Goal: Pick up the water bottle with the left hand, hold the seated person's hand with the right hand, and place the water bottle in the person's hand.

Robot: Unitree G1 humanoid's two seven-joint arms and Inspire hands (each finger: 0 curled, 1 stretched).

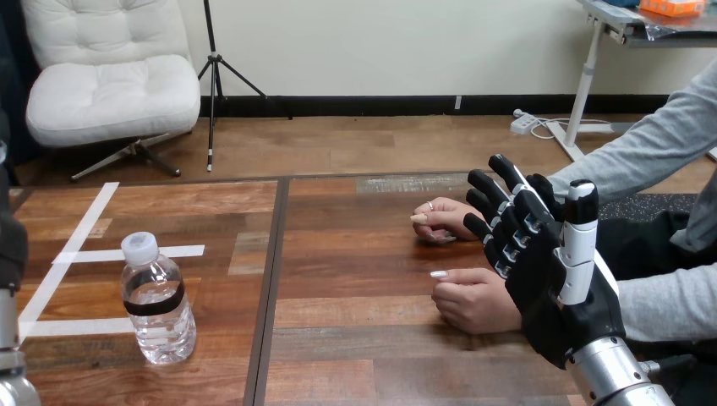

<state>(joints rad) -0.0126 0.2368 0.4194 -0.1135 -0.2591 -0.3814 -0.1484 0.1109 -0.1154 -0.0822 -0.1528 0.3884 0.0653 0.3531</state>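
The water bottle stands upright on the left part of the desk, its white cap on and a dark band round its middle. It sits among strips of white tape, with its base just at the lower strip, and nothing touches it. It is well apart from everything at the right side. There the person's two hands rest on the wood: the farther hand lies with its fingers loosely folded, and the nearer hand is curled lightly with its thumb pointing left. The right hand is raised on its silver forearm, just beside the nearer hand and in front of that wrist. Its fingers are straight and a little spread, pointing up and to the left, and its thumb stands upright alongside — they are curled round nothing. Whether its palm touches the person's wrist cannot be told, since the hand covers the spot. At the view's left edge a dark sliver of the left hand shows above its silver arm, near the bottle but apart from it — whether it is open or closed cannot be told.
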